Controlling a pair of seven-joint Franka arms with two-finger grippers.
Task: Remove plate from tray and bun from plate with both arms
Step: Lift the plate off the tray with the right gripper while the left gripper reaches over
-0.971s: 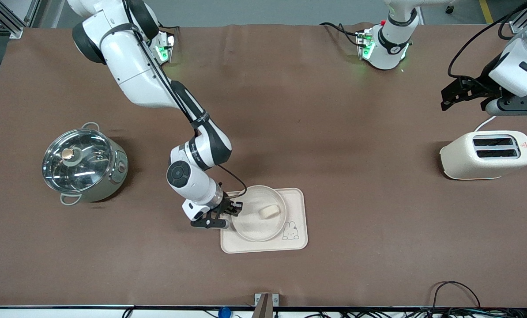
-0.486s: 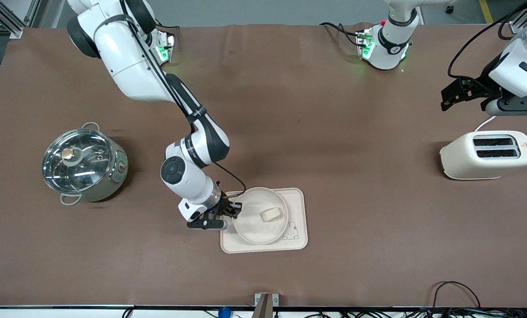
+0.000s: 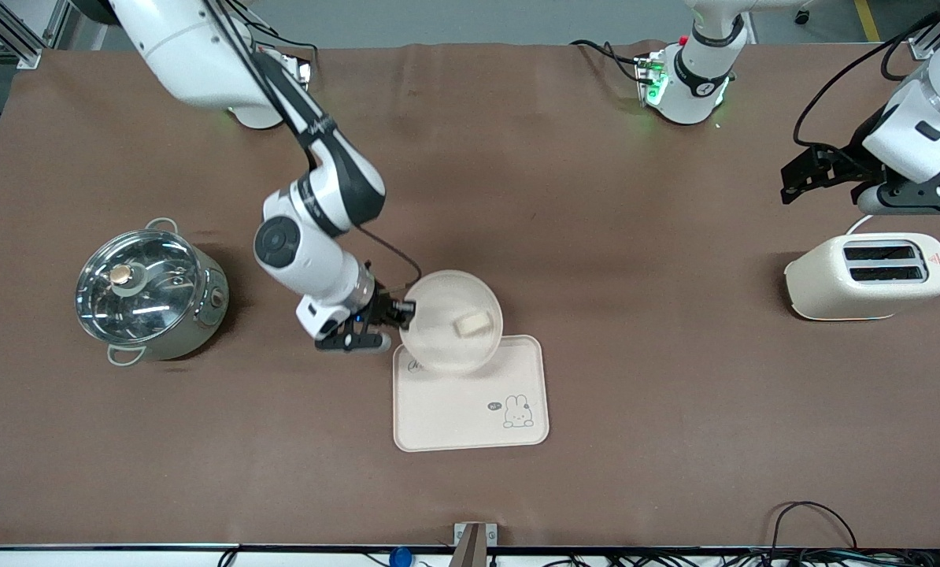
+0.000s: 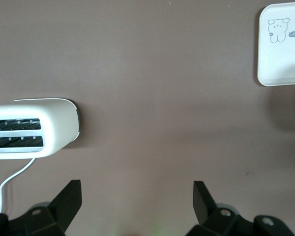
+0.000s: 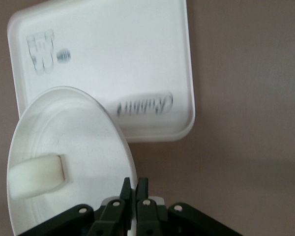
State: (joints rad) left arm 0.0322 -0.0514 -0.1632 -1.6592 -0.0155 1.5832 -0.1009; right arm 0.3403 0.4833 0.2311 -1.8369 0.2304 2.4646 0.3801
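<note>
The round cream plate (image 3: 450, 321) is held up in the air over the edge of the rabbit tray (image 3: 470, 409) that lies farther from the front camera. The pale bun (image 3: 471, 323) lies on the plate. My right gripper (image 3: 401, 313) is shut on the plate's rim; in the right wrist view the gripper (image 5: 134, 183) pinches the rim of the plate (image 5: 73, 147), with the bun (image 5: 37, 175) on it. My left gripper (image 3: 820, 169) is open and empty, waiting above the toaster; in its wrist view the gripper (image 4: 136, 196) has its jaws wide apart.
A cream toaster (image 3: 867, 276) stands at the left arm's end of the table and shows in the left wrist view (image 4: 32, 128). A steel pot with a glass lid (image 3: 149, 289) stands at the right arm's end. The tray also shows in the right wrist view (image 5: 113, 64).
My right gripper has lifted the plate with the bun off the tray and carried it toward the robots' bases. The tray's drawing is now uncovered. The left arm shifted only slightly.
</note>
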